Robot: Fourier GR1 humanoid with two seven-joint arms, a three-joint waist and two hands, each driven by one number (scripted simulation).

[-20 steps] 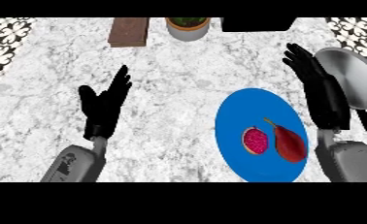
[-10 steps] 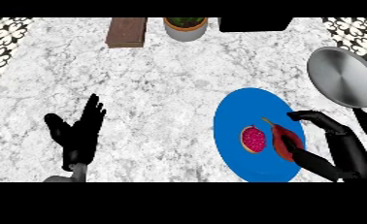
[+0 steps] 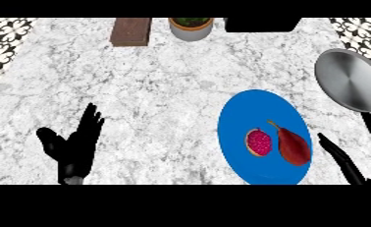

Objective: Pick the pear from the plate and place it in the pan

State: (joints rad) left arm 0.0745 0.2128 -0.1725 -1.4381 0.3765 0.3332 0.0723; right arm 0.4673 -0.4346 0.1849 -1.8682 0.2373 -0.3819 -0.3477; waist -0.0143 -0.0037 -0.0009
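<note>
While the right robot hand (image 3: 342,161) shows only as straight, open fingers at the near right corner of the desk (image 3: 159,83), holding nothing, the left robot hand (image 3: 74,152) rests open near the near left corner, fingers up. Just beside the right fingers, but not touching them, the pear (image 3: 292,145) lies on its side on the near right part of the blue plate (image 3: 253,113), its thin stem pointing toward the far edge. A halved red-fleshed fruit (image 3: 258,142) sits close on its left. The pear looks light and fairly stiff, with a smooth skin that may slip and a tapering neck. The wide lower belly seems the better place to hold it, with fingers and thumb across its short width, from the side away from the halved fruit. The pan (image 3: 348,76) waits beyond the plate at the right edge, and a brown block (image 3: 132,30), a potted plant (image 3: 191,27) and a black object (image 3: 262,23) line the far edge. Half a second earlier the right robot hand lay over the pear with its fingers bent around it. It has now drawn back toward the near edge, and the pear is on the plate as before.
</note>
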